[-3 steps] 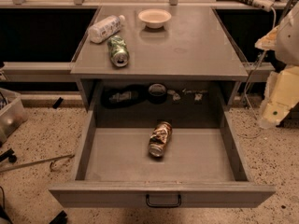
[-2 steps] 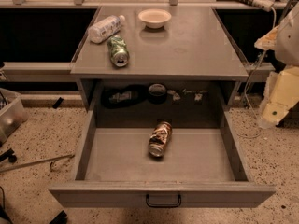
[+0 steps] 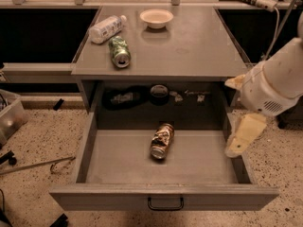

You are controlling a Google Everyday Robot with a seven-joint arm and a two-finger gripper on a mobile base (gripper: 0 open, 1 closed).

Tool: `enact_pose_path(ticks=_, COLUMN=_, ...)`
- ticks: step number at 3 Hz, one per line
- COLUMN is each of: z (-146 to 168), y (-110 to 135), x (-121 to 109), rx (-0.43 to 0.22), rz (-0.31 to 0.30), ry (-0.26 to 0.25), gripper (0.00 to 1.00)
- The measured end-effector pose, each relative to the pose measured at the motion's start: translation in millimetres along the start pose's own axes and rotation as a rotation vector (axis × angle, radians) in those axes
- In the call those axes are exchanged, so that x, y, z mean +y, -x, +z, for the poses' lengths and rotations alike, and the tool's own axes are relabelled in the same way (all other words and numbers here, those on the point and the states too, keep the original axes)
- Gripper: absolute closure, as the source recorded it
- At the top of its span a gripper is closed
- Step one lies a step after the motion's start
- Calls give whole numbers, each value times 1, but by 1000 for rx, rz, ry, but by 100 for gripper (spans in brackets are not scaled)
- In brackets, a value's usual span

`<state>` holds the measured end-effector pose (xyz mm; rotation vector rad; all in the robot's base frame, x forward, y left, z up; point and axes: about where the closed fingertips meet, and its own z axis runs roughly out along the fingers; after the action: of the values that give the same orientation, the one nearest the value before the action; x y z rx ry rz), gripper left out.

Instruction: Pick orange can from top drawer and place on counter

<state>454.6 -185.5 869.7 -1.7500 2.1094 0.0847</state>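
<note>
Dim warm overhead light left the recess [image 3: 142,112] shadowed, left of the pincer [image 3: 233,117] hanging beside the top drawer [image 3: 118,167].

The end effector [image 3: 231,118] hangs beside the right wall of the top drawer [image 3: 161,200] and covers part of that wall. Its fingers are spread, and the upper finger [image 3: 234,82] is partly hidden by the white arm housing [image 3: 274,86], which is cut off by the right edge. Dark objects [image 3: 124,98] in the shadowed recess under the desk [image 3: 189,46] cannot be identified. The label print on the orange can [image 3: 162,141] is too small to read. The left edge cuts off a clear bin [image 3: 9,119].
</note>
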Motion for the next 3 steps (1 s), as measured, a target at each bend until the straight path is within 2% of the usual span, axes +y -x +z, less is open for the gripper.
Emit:
enact_pose_path(ticks=1, z=74, y=5, x=-4, rx=-79, rz=30, ry=21, gripper=0)
enact_pose_path(ticks=2, z=74, y=5, x=-4, rx=-79, rz=29, ry=21, gripper=0)
enact_pose_path(ticks=3, z=87, y=8, x=-10, rx=-104, rz=-18, ry=24, gripper=0)
